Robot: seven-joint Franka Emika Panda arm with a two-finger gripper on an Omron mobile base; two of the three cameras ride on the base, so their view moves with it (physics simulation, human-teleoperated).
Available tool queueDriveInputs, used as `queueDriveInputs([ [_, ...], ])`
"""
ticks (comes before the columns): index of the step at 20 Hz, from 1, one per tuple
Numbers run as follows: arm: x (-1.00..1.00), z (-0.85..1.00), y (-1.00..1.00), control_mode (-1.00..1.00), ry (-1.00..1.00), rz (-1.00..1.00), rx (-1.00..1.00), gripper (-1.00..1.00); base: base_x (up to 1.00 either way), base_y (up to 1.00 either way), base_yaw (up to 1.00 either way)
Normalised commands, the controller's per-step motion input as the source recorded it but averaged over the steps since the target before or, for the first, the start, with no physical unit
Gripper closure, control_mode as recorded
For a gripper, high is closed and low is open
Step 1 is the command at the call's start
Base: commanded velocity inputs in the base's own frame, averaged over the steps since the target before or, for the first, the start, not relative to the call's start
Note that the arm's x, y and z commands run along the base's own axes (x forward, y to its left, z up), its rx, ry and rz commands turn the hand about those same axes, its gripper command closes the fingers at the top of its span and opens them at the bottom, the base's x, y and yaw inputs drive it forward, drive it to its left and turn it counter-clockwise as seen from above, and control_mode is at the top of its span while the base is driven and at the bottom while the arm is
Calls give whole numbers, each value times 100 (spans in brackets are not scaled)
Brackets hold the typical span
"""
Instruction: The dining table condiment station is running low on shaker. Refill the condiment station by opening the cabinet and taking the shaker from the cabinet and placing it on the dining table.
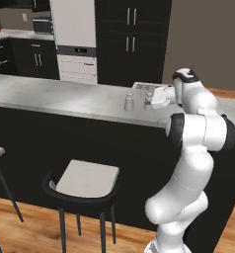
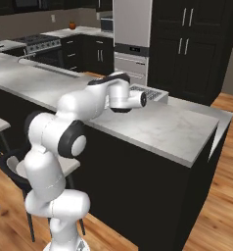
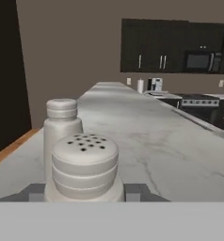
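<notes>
Two shakers stand on the pale marble tabletop (image 1: 65, 96) of the dining table. Nearest in the hand view, at 6 o'clock, the shaker (image 3: 84, 167) with a perforated cap sits between the two dark fingertips (image 3: 36, 192), whose stubs flank its base at either side. The gripper (image 3: 84, 193) looks closed around it, though contact of the pads is not visible, so I cannot tell whether it pinches or merely brackets the shaker. Just beyond, toward 11 o'clock, a second shaker (image 3: 61, 127) stands upright, near but apart.

In the left base view the held shaker (image 1: 148, 100) stands at the gripper's (image 1: 151, 99) tip, with the other shaker (image 1: 129, 102) at its 9 o'clock.

By my judgement the task is nearly complete: the shaker is at the table, seemingly resting on the marble, and what remains is letting go and drawing back.

Farther off, dark cabinet doors (image 1: 132, 34) line the back wall. In the right base view the arm's wrist covers both shakers, and the shaker's underside is cut off in the hand view.
</notes>
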Motion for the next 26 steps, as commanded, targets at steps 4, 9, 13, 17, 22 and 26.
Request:
queueDriveInputs([
  [4, -4, -11, 6, -100, 0, 3, 0, -100, 0, 0, 0],
  [9, 9, 0, 0, -100, 1, 2, 0, -100, 0, 0, 0],
  [13, 4, 16, 0, -100, 0, 0, 0, -100, 0, 0, 0],
  [17, 1, 52, 0, -100, 1, 0, -3, -100, 0, 0, 0],
  [22, 0, 56, 0, -100, 0, 0, -5, -100, 0, 0, 0],
  [26, -6, 56, 25, -100, 0, -1, -6, -100, 0, 0, 0],
])
